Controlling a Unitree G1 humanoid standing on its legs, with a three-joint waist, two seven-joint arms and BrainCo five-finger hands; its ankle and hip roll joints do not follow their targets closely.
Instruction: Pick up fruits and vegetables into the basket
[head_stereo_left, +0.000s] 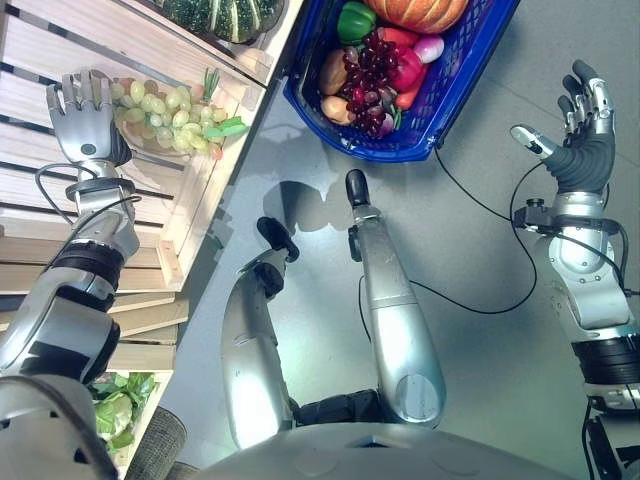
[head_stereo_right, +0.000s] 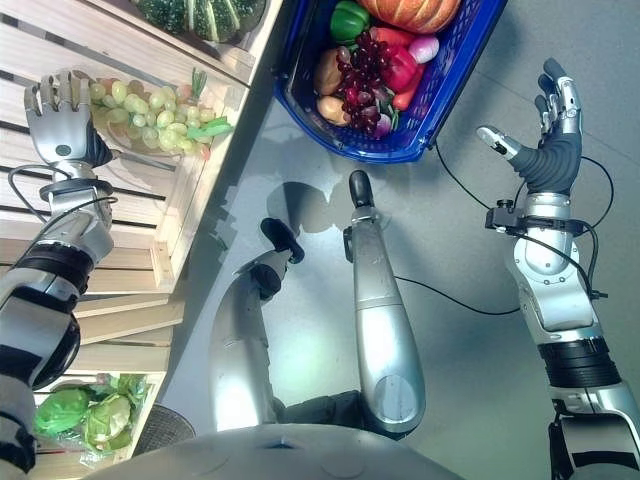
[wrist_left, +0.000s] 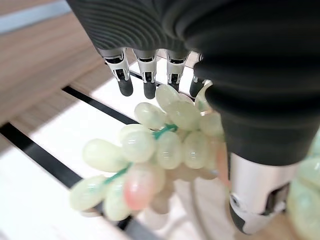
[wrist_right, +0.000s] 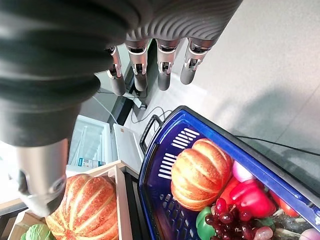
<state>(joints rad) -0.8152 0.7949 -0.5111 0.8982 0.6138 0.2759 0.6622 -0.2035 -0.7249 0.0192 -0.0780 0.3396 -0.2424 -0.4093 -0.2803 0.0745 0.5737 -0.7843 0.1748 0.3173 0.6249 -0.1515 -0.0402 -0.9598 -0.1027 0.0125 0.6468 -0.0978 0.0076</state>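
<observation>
Now the left hand (head_stereo_left: 82, 118) hangs over the green grapes (head_stereo_left: 170, 112) in a wooden crate (head_stereo_left: 205, 190), fingers (wrist_left: 124, 82) straight and relaxed above the bunch, nothing gripped. Beside it another crate holds a green squash (head_stereo_left: 225, 15). On the floor (head_stereo_left: 480, 260) stands the blue basket (head_stereo_left: 455, 95), already holding an orange pumpkin (head_stereo_left: 420, 12), red grapes (head_stereo_left: 368, 75), a green pepper (head_stereo_left: 354, 20) and a potato (head_stereo_left: 333, 72). To its right the right hand (head_stereo_left: 580, 125) is raised, open and empty. A second pumpkin (wrist_right: 87, 205) lies in a crate near the basket.
</observation>
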